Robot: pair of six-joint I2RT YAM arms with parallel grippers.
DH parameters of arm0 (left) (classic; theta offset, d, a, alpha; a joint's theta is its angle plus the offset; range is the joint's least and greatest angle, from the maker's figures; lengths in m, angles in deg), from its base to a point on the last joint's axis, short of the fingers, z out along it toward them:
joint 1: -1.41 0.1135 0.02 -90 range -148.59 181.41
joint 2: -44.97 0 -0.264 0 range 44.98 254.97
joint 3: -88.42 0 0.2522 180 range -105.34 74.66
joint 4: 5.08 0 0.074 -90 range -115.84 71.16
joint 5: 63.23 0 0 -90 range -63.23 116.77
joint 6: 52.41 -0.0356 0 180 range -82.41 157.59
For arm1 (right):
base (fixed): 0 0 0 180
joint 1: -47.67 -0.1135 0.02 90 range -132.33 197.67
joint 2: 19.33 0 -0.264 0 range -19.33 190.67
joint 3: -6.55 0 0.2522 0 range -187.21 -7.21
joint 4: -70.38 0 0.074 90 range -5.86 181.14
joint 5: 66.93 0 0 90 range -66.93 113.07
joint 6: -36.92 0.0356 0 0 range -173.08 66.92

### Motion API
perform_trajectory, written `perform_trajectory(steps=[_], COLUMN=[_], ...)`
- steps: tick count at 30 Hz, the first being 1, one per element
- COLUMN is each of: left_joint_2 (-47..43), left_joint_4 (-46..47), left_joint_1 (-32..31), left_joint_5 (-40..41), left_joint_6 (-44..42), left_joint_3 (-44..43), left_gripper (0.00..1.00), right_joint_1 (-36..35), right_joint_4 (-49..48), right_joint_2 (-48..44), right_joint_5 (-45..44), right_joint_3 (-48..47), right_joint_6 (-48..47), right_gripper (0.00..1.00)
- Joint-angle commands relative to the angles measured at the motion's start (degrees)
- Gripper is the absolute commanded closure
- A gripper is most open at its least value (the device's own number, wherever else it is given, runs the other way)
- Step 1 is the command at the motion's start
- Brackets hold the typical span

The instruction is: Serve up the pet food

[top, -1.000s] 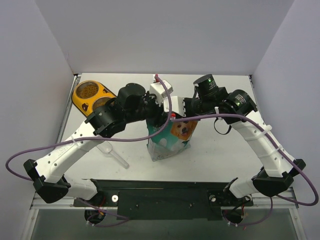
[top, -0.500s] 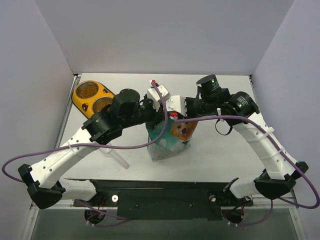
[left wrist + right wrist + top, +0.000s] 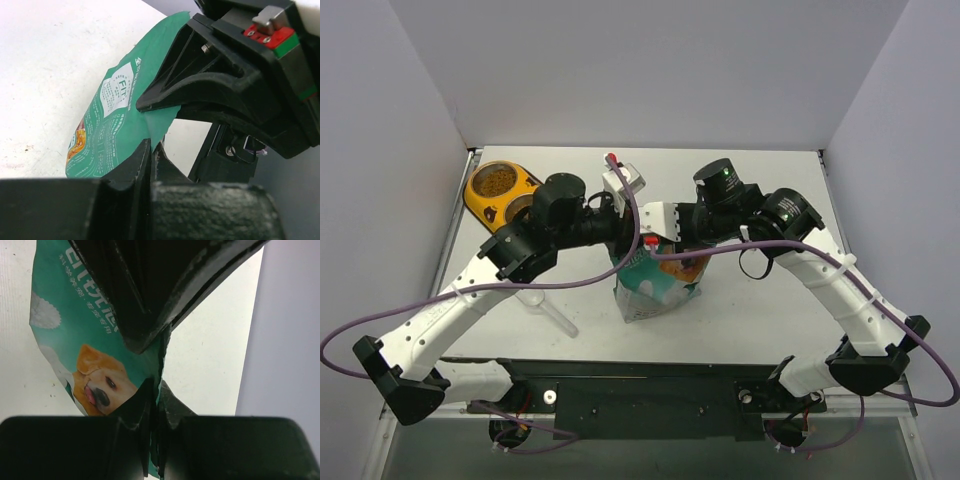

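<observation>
The teal-and-white pouch (image 3: 658,288) with a golden retriever face stands upright at mid-table. My left gripper (image 3: 628,232) and right gripper (image 3: 658,230) meet over its top edge. In the left wrist view the left gripper (image 3: 151,150) is shut on the pouch's (image 3: 112,120) top edge, with the right gripper's fingers (image 3: 200,95) just beyond. In the right wrist view the right gripper (image 3: 156,390) is shut on the pouch's (image 3: 70,335) edge. Brown kibble (image 3: 497,181) fills the far bowl of the yellow feeder (image 3: 472,200). Any kibble inside the pouch is hidden.
The clear plastic scoop (image 3: 546,309) lies on the table left of the pouch, under my left arm. The feeder sits at the far left corner by the left wall. Purple cables loop from both arms.
The left gripper has closed at the pouch's top, and the left arm's elbow has swung out. The pouch still stands in the same place.
</observation>
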Motion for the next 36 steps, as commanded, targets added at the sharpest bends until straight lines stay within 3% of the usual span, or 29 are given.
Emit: perform_trajectory(steps=[1,2,4,8,10,12,13,15,19,20,21,23,25,27,30,36], left_joint_2=[-4.0,-4.6,-5.8,-7.2,-7.0,-6.8,-6.7,-6.4,-8.2,-8.7,-9.5,-10.2,-10.5,-10.7,-10.7,-12.2], left_joint_4=[1.6,0.3,-1.0,-1.8,-2.5,-2.2,-1.9,-1.6,1.2,2.7,3.4,4.7,3.6,2.2,-0.2,1.6], left_joint_1=[0.7,0.7,0.7,0.6,0.6,0.6,0.6,0.7,2.1,2.3,3.0,3.2,3.3,3.6,3.8,3.9], left_joint_5=[-0.2,0.4,2.4,4.6,5.6,5.8,5.7,5.3,4.6,3.6,3.2,2.6,3.5,4.9,6.4,4.8], left_joint_6=[1.9,1.5,1.4,1.0,0.6,0.1,0.1,0.0,4.2,7.0,8.5,12.5,14.3,14.8,15.2,16.1], left_joint_3=[1.4,1.8,3.1,4.7,4.5,3.8,3.7,2.7,3.0,3.5,3.7,4.2,3.8,3.2,2.1,5.2], left_gripper=[0.86,0.74,0.6,0.54,0.58,0.74,0.88,1.0,1.0,1.0,1.0,1.0,1.0,1.0,1.0,1.0], right_joint_1=[1.3,2.3,3.5,4.0,4.0,4.0,3.9,3.9,2.2,1.8,1.3,0.8,0.3,-0.6,1.2,9.1], right_joint_4=[-0.4,-0.4,-0.4,-0.5,-0.4,-0.8,-1.0,-2.8,-11.0,-15.7,-17.4,-18.3,-14.8,-17.0,-18.8,-9.7], right_joint_2=[-0.4,-0.6,-1.0,-1.1,-1.1,-1.2,-1.2,-1.1,-1.1,-1.2,-1.2,-0.9,-1.2,-3.6,-5.2,-3.5], right_joint_5=[-4.7,-2.9,-0.5,0.5,0.6,1.2,0.9,-0.9,-12.8,-16.2,-25.4,-34.5,-31.2,-34.0,-40.4,-35.9], right_joint_3=[-0.1,-0.3,-1.0,-1.2,-1.0,-1.0,-0.9,-0.6,1.1,2.4,2.8,2.1,0.8,4.3,5.1,-0.4], right_joint_6=[-1.2,-1.0,-0.4,0.0,0.2,0.5,1.4,4.7,18.6,28.5,33.5,43.0,38.2,31.3,34.3,35.3], right_gripper=[1.0,1.0,1.0,1.0,1.0,1.0,1.0,1.0,1.0,1.0,1.0,1.0,1.0,1.0,1.0,1.0])
